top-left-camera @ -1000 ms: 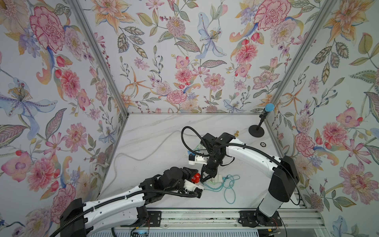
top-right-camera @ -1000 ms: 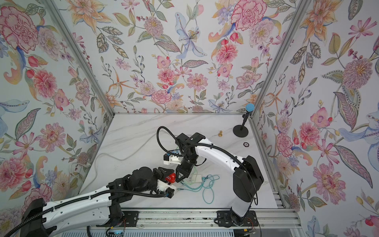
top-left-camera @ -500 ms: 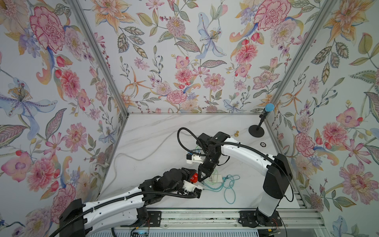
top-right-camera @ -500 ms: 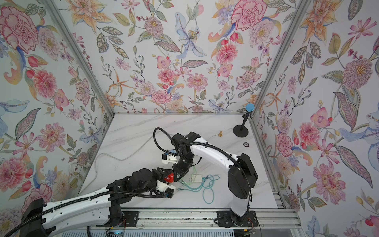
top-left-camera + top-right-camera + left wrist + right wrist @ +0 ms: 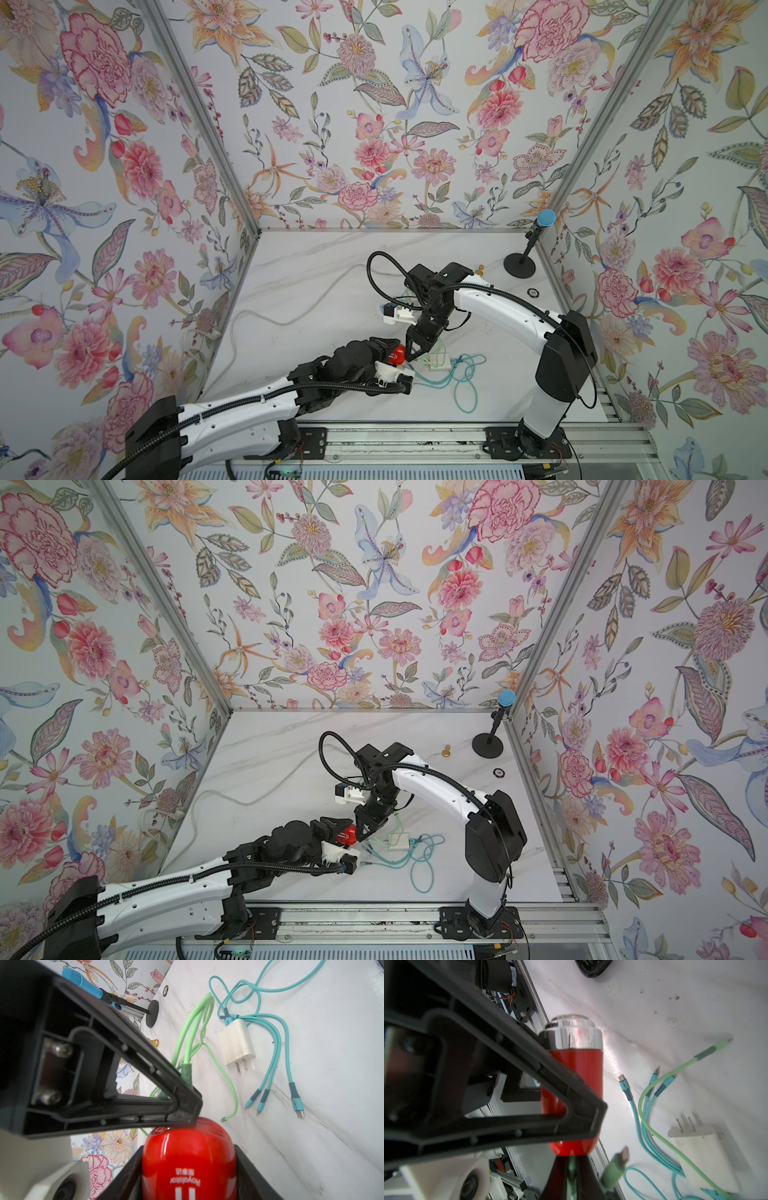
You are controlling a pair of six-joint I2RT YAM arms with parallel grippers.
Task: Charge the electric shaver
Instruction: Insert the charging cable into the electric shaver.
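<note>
Left claw pinches the red shaver across its body, at the centre of the surface, toward the near edge. Right claw is pressed together on the green cable, its tips touching the shaver's rounded end (plug seated or not: cannot tell).

Top views show only a red patch of the shaver. The right wrist view shows its chrome head at the end away from the right claw. The left wrist view shows its printed lettering.

White charger and teal cable lie just right of the claws.

Open room far and left, crossed by a white cord. Mic stand in the far right corner. Floral walls close three sides.
</note>
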